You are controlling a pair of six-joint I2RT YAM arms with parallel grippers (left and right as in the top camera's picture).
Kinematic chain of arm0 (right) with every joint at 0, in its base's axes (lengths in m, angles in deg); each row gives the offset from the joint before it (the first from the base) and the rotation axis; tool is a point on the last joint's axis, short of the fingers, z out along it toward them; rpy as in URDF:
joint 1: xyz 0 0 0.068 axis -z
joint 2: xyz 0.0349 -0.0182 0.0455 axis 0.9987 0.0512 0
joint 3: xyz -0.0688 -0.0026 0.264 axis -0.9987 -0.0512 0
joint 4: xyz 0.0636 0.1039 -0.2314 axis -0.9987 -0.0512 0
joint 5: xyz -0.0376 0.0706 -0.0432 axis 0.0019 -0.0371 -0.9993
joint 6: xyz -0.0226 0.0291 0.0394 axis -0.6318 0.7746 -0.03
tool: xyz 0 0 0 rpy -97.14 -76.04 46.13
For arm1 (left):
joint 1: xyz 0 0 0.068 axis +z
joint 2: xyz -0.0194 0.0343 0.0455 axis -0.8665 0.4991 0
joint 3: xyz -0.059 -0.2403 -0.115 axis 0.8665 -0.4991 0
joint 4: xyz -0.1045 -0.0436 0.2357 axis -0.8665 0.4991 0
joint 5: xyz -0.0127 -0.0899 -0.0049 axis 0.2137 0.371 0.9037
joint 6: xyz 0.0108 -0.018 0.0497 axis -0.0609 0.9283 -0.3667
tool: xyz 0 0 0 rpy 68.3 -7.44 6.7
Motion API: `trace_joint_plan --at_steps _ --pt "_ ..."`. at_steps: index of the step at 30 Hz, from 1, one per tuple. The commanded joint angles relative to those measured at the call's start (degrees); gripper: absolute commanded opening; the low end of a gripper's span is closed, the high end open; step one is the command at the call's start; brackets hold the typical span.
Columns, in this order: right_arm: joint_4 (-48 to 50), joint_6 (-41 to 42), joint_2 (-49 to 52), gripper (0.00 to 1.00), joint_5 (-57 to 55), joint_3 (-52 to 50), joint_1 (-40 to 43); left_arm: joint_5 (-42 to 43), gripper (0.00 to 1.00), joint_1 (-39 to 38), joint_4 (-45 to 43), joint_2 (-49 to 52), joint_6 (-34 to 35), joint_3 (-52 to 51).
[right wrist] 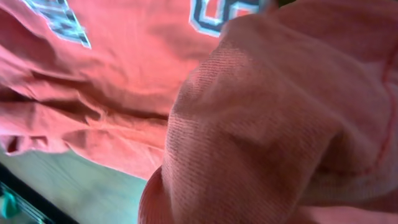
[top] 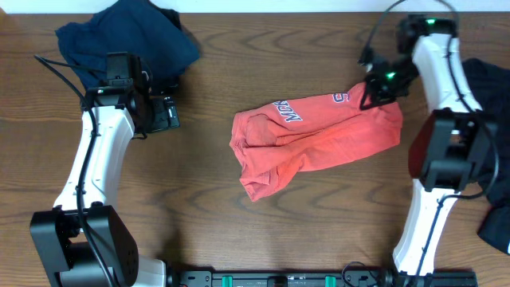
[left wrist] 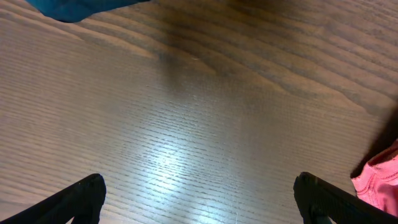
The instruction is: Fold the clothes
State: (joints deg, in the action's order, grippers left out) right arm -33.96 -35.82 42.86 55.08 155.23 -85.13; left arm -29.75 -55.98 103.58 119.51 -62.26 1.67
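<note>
The red-orange T-shirt lies crumpled at the table's middle, its white-and-dark lettering facing up. My right gripper is at the shirt's upper right end, shut on a bunch of the fabric. In the right wrist view the red cloth fills the frame and hides the fingers. Left of the shirt and apart from it, my left gripper is open over bare wood. Its two fingertips stand wide with nothing between them. A pink-red edge of the shirt shows at the right of the left wrist view.
A navy blue shirt is heaped at the back left, just behind my left arm; its edge shows in the left wrist view. Dark clothes lie at the right edge, with more dark cloth nearer the front.
</note>
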Motion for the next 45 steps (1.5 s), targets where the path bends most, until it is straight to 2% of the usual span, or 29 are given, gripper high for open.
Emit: trace_joint_plan --at_steps 1,2,5,11,15,24,28,31,36,38,45 --pt "-0.3 1.0 0.0 0.13 -5.5 -2.8 -3.3 0.1 0.98 0.3 0.0 -0.3 0.3 -0.1" --pt "-0.5 0.9 0.0 0.26 -6.3 -3.6 -4.1 0.1 0.98 0.3 0.0 -0.3 0.3 -0.1" --pt "-1.4 0.9 0.0 0.33 -6.6 -4.9 -5.7 0.1 0.98 0.3 0.0 -0.3 0.3 -0.1" --pt "-5.0 0.9 0.0 0.32 -6.2 -4.5 -7.2 0.2 0.98 0.3 -0.6 -0.3 0.3 -0.1" --pt "-6.4 0.9 -0.8 0.30 -2.0 -4.5 -8.0 0.2 0.98 0.3 -0.9 -0.3 0.3 -0.1" --pt "-5.6 -0.9 -6.1 0.31 2.0 -4.5 -15.5 0.2 0.98 0.3 -1.8 -0.3 0.3 -0.1" --pt "-3.2 1.2 -8.0 0.27 1.6 -4.5 -17.9 0.1 0.98 0.3 -1.8 -0.3 0.3 -0.1" --pt "0.8 7.7 -10.1 0.27 -2.4 -4.5 -17.6 0.1 0.98 0.3 -1.8 -0.3 0.3 -0.1" --pt "7.5 18.2 -13.2 0.31 -17.0 -4.5 -15.3 0.2 0.98 0.3 -1.8 -0.3 0.3 -0.1" --pt "9.3 18.5 -13.2 0.38 -19.9 -4.5 -14.2 0.2 0.98 0.3 -1.8 -0.3 0.3 -0.1" --pt "13.7 19.0 -10.2 0.33 -24.0 -9.5 -10.2 0.1 0.98 0.3 -1.8 -0.3 0.3 -0.1"
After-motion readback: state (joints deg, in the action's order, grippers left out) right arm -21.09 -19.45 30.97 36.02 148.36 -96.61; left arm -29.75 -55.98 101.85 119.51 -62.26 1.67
